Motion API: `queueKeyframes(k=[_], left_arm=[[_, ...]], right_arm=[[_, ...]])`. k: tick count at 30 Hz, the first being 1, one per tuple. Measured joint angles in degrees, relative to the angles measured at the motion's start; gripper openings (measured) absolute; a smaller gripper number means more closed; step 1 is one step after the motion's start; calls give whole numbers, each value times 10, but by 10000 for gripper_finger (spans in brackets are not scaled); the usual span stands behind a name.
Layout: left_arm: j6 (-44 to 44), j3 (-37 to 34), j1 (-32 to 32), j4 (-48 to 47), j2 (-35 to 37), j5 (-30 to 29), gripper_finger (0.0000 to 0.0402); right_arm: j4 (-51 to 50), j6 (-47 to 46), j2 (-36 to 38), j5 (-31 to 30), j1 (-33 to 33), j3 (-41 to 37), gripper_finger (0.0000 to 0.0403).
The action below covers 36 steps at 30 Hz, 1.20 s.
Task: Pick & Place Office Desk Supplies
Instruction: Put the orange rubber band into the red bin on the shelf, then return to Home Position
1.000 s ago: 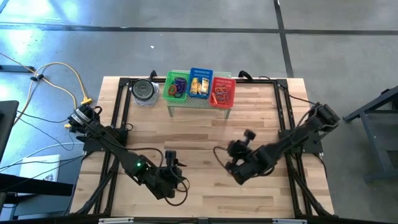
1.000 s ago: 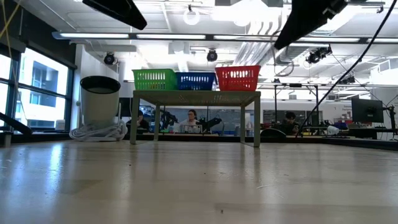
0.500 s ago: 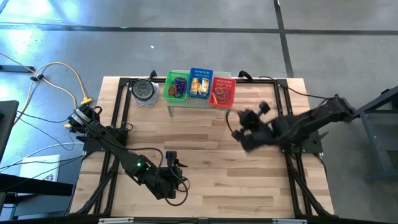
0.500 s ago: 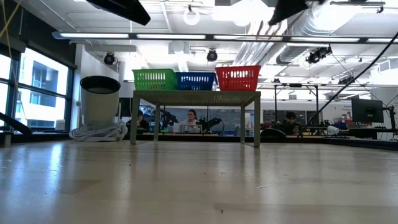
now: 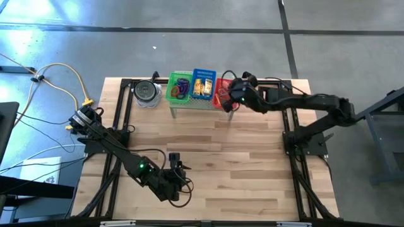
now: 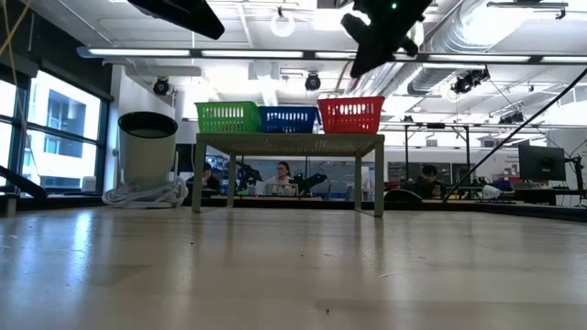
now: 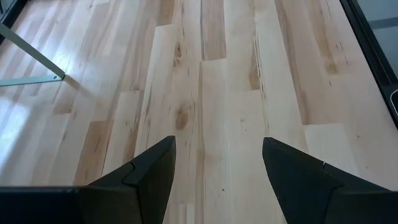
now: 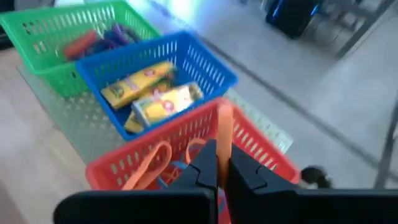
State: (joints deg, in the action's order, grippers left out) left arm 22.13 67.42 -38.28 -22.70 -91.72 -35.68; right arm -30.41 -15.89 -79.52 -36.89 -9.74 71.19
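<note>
Orange band (image 8: 224, 127) seemingly pinched in right tool (image 8: 217, 167) above red basket (image 8: 261, 149).

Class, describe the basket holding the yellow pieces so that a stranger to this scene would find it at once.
At the far edge of the wooden table stands a small raised stand carrying three mesh baskets in a row. The blue basket is the middle one, between the green basket and the red basket, and alone holds yellow oblong pieces.

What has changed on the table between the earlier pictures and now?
The right gripper swung from the table's middle to over the red basket, shut on an orange band. The left gripper stayed open, low over the near table. The green basket, blue basket and tin did not move.
</note>
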Motion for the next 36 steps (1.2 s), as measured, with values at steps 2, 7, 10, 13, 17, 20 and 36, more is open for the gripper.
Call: queueKeyframes(k=[2,7,10,13,17,20,36], left_arm=[[0,0,0,0,0,0,231],[0,0,0,-1,0,1,231],[0,0,0,-2,0,2,231],[0,0,0,-2,0,2,231],[0,0,0,-2,0,2,231],[0,-1,0,-2,0,2,231],[-18,-1,0,-12,0,0,231]], right_arm=[[0,-8,-14,32,-19,0,3],[-7,-8,-40,73,-45,-1,6],[-15,-8,-51,74,-50,0,27],[-15,-9,-58,84,-50,0,69],[-6,-10,-58,84,-48,0,146],[-6,-8,-50,85,-42,0,196],[7,38,41,164,38,0,247]])
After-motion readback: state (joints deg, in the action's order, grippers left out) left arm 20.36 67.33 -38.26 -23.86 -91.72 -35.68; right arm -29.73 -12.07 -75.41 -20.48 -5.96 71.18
